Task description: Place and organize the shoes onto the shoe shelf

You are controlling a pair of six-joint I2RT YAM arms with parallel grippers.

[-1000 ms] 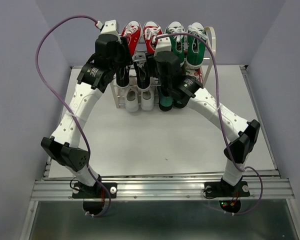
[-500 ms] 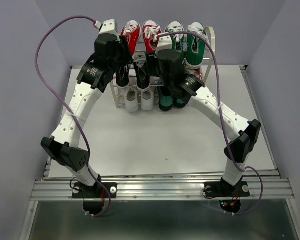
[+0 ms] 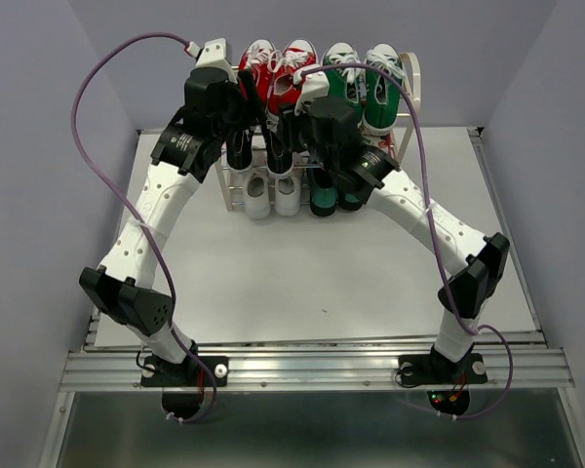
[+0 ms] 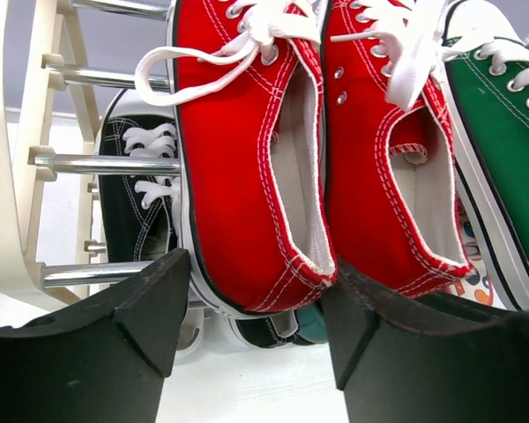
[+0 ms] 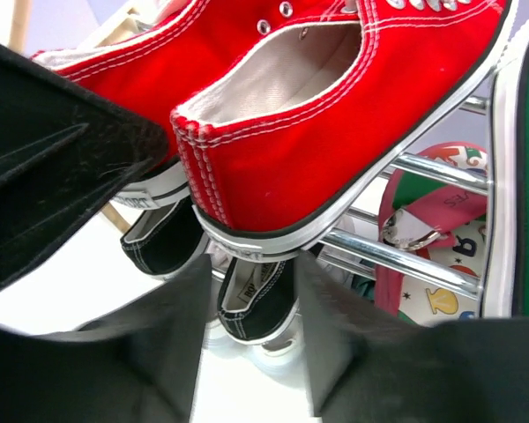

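A pair of green low-tops (image 3: 382,96) with white laces stands side by side at the far right, raised above the white counter (image 3: 302,273). Beneath them lies a flip-flop (image 5: 463,254) with a pink strap and a colourful patterned footbed, partly hidden

The red sneakers (image 3: 291,70) with white laces lie side by side, touching, on the top rods of the cream-sided shoe shelf (image 3: 415,73), upper centre of the overhead frame. The black pair (image 4: 141,211) sits on a tier beneath them. The white pair (image 3: 259,200) is lowest, heels frontward.
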